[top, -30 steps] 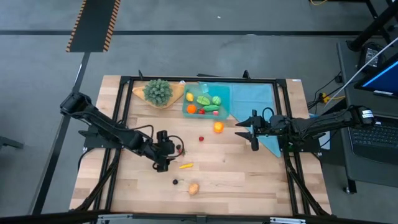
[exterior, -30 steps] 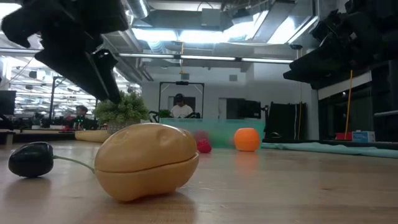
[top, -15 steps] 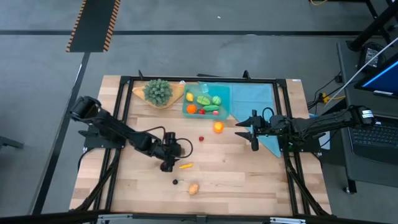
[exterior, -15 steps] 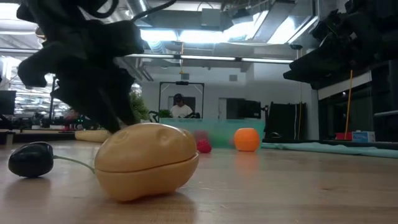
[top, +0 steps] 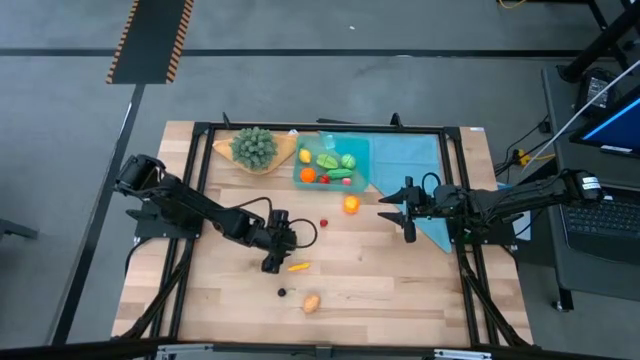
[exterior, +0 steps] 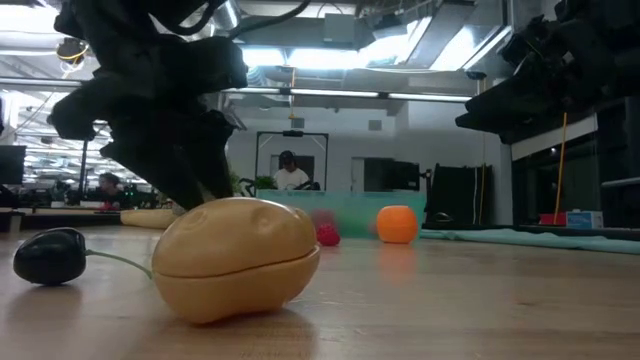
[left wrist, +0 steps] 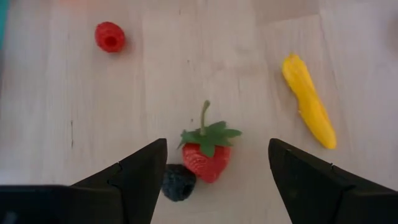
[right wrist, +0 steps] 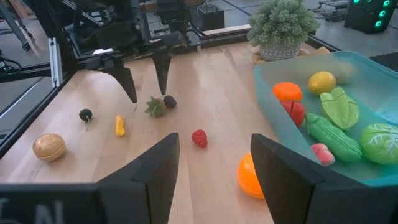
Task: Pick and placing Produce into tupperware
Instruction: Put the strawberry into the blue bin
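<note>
My left gripper is open and low over the table. Its fingers stand on either side of a red strawberry without touching it. A dark berry lies against the strawberry. A yellow piece and a raspberry lie close by. A tan potato, a dark stemmed piece and an orange rest on the wood. The teal tupperware holds several toy fruits and vegetables. My right gripper waits open, in the air right of the orange.
A bushy green plant on a tan wooden dish stands left of the tupperware, near the far edge. A flat teal cloth lies to the tupperware's right. A black frame runs along the table's sides. Bare wood lies toward the near right.
My left gripper has moved toward the table's right edge and down, coming over the strawberry and the dark berry. Its fingers now straddle the strawberry. The produce has stayed where it was.
</note>
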{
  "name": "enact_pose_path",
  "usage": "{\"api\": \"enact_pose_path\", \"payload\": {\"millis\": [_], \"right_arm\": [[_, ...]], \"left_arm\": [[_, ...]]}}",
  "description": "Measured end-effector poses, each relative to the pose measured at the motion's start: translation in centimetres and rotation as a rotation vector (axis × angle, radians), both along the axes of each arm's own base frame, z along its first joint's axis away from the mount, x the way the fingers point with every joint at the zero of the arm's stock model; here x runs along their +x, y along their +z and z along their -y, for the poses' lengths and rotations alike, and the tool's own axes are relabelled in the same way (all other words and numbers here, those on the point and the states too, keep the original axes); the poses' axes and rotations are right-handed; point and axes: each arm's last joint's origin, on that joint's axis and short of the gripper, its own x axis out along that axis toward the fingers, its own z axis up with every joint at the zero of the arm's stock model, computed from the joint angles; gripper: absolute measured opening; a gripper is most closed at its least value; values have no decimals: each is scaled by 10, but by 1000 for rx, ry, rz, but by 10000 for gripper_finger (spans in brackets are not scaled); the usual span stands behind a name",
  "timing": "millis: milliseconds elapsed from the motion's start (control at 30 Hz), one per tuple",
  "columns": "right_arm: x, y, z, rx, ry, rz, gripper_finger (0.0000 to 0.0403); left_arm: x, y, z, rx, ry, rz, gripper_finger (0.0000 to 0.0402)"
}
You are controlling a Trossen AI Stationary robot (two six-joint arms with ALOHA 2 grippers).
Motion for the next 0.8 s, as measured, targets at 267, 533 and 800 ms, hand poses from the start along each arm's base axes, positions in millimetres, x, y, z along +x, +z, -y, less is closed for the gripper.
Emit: {"api": "enact_pose_path", "payload": {"millis": [267,533,800], "right_arm": [[0,0,0,1,0,0,202],[0,0,0,1,0,0,202],[0,0,0,1,0,-3,202]], "left_arm": [[2,0,-7,-12,18,-4,273],[5,-10,-6,-7,16,-24,272],[7,-23,-5,0,13,-66,272]]}}
